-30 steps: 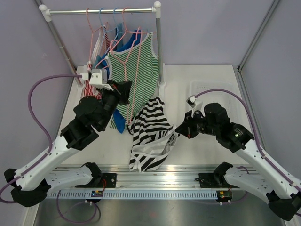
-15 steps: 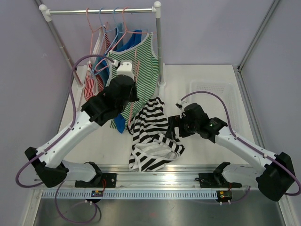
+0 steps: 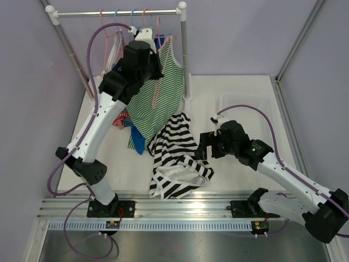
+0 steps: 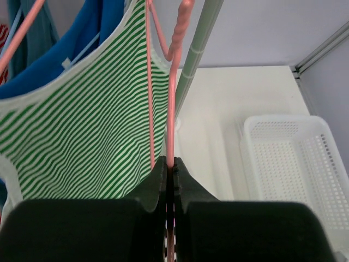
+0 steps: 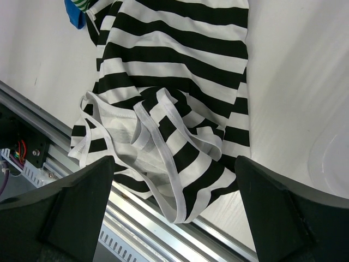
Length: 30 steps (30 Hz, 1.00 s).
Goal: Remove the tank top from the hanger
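Note:
A black-and-white striped tank top (image 3: 177,158) lies crumpled on the table near the front edge, off any hanger. My right gripper (image 3: 203,146) hovers at its right side, open, with the cloth (image 5: 180,93) below its spread fingers (image 5: 82,196). My left gripper (image 3: 155,70) is raised high by the clothes rail (image 3: 117,13), shut on the thin wire of a pink hanger (image 4: 172,109). That hanger stands in front of a green-striped top (image 4: 82,142) on the rack and looks bare.
Other garments hang on the rack: the green-striped top (image 3: 163,93), a blue one and a red-striped one. The rack's right post (image 3: 185,54) stands just beside the held hanger. A white basket (image 3: 245,106) sits at the back right. The metal front rail (image 3: 185,204) borders the table.
My left arm has swung back, carrying the pink hanger to the rail. My right gripper has opened and moved a little left; the striped tank top now rests on the table.

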{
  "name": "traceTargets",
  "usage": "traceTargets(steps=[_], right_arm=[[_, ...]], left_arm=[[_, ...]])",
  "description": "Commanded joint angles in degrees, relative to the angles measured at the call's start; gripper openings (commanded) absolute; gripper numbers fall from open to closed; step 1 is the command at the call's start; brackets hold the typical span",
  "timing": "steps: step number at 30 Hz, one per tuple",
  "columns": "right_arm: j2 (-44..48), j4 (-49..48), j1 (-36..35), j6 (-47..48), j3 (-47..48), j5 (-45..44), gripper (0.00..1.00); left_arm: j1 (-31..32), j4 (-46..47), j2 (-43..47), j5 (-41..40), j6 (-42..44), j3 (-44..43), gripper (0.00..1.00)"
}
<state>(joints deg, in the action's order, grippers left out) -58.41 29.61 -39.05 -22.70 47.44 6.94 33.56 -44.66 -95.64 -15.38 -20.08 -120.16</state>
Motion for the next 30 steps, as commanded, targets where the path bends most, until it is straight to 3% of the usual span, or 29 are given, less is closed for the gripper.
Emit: traceTargets(steps=[1, 7, 18, 21, 26, 30], right_arm=[[1.72, -0.43, -0.15, 1.25, 0.37, -1.84, 1.0], [1.2, -0.51, -0.15, 1.78, 0.99, -1.05, 0.99], [2.51, -1.47, -0.15, 0.82, 0.46, 0.62, 1.0], [2.95, -1.39, -0.15, 0.46, 0.11, 1.15, 1.0], [3.13, -2.97, -0.15, 0.29, -1.03, 1.93, 1.0], [0.68, -4.2, -0.15, 0.02, -0.42, 2.81, 0.99]], left_arm=[[-1.92, -0.25, -3.58, 8.07, 2.14, -9.36, 0.0], [-5.7, -2.71, -12.37, 12.12, 1.79, -21.78, 0.0], [-7.81, 6.78, -18.44, 13.88, 3.82, -23.45, 0.0], [-7.81, 6.52, -20.29, 14.94, 3.99, -24.42, 0.0], [-7.81, 7.66, -19.32, 12.83, 3.73, -18.89, 0.0], [-8.07, 5.73, -20.99, 10.63, 3.99, -22.3, 0.0]])
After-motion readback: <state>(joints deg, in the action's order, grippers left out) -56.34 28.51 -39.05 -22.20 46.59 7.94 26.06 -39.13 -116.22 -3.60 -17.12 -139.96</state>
